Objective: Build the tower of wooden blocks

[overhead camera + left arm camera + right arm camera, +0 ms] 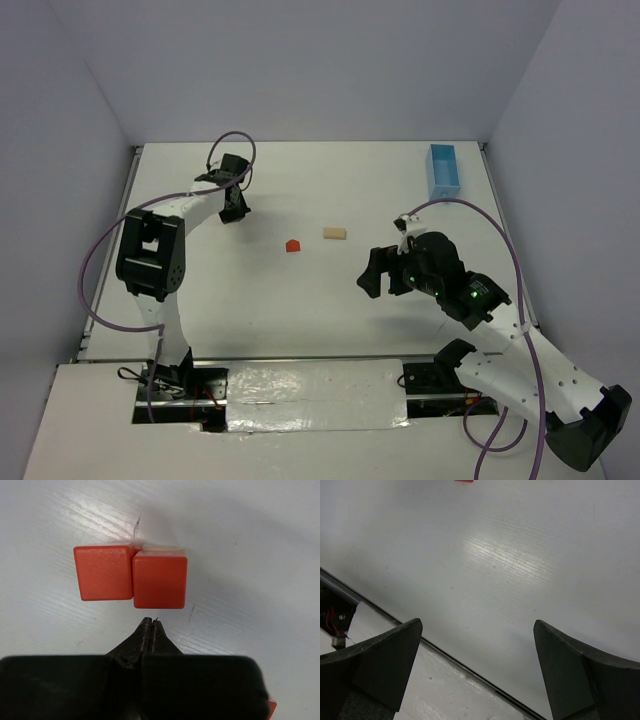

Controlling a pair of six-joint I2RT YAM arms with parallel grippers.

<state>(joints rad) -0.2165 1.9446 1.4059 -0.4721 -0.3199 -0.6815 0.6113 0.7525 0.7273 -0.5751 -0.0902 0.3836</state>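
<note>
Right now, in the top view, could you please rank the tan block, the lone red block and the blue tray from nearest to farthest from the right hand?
1. The tan block, just ahead and left of the right hand.
2. The red block, further left, mid-table.
3. The blue tray, at the far right corner.

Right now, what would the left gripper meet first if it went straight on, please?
Probably the nearer red-orange block, lying just ahead of the shut left gripper, though depth is unclear.
</note>
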